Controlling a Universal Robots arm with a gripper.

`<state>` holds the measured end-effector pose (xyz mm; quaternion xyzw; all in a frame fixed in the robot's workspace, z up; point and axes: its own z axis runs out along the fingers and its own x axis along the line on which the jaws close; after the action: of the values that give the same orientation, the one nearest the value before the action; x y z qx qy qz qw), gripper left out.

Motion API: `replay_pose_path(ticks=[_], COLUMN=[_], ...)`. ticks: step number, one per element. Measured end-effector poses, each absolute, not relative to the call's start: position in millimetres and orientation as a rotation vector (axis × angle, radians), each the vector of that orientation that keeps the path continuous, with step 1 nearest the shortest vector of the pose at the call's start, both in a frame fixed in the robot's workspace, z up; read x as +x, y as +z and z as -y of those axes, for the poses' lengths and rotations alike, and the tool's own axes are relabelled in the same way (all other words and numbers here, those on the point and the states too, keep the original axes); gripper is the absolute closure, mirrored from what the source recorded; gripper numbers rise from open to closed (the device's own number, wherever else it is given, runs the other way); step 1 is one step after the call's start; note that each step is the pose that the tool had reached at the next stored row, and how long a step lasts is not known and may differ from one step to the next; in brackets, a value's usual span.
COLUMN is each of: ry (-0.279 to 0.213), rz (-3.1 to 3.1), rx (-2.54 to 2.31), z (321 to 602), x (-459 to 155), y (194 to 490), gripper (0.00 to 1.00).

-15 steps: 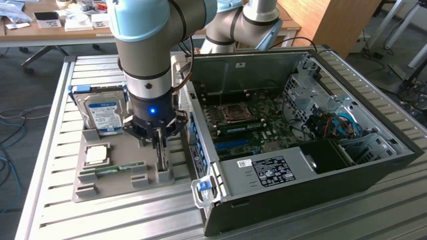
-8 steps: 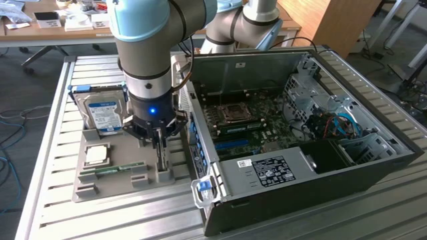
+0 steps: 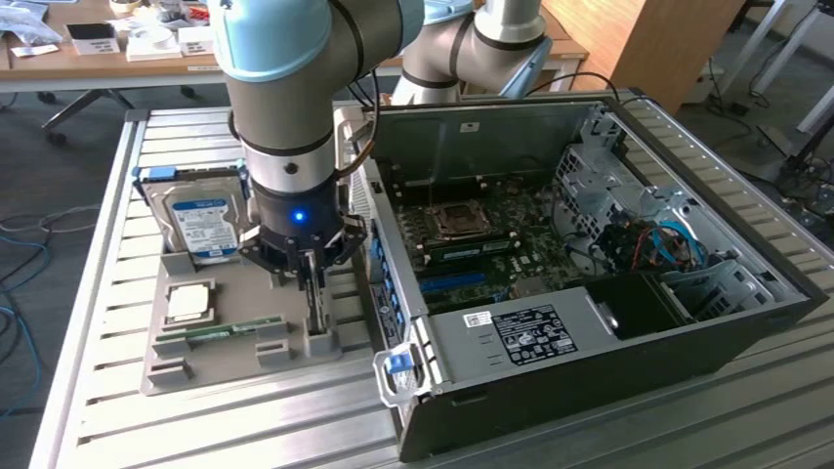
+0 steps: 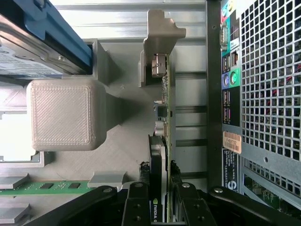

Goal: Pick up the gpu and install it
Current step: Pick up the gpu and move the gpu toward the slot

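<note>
Grasp step: claw closed onto the gpu in its tray

The gripper point(image 3: 309, 266) point(image 4: 159, 187) is lowered over the gpu point(image 3: 314, 311) point(image 4: 164, 117), which stands on edge in the grey holder tray point(image 3: 195, 371), just beside the open computer case point(image 3: 587, 322) on the exterior view's left; its fingers point(image 4: 136, 202) are drawn narrow against both faces of the card; the card looks seated in its slots, not yet lifted; freeing it likely calls for a straight upward pull, keeping clear of the case wall.
</note>
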<state>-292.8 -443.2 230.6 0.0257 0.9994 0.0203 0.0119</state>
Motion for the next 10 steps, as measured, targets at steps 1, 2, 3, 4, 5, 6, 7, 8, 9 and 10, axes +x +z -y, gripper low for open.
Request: replay_pose_path(ticks=[1,2,3,4,5,6,7,8,9,10], ry=[0.063,0.063,0.063,0.063,0.063,0.063,0.063,0.063,0.063,0.063], rz=[-3.116,-3.116,-3.116,-3.116,-3.116,-3.116,-3.116,-3.116,-3.116,-3.116], rx=[0.08,0.08,0.08,0.08,0.08,0.08,0.08,0.08,0.08,0.08], z=[443.2,443.2,443.2,443.2,443.3,443.2,443.2,443.2,443.2,443.2], x=[-292.8,-292.8,-292.8,-292.8,-292.8,-292.8,-292.8,-292.8,-292.8,-292.8], y=[230.6,230.6,230.7,231.2,232.2,233.6,235.0,236.5,238.0,239.4], gripper=[0.73,0.73,0.73,0.73,0.73,0.73,0.73,0.73,0.73,0.73])
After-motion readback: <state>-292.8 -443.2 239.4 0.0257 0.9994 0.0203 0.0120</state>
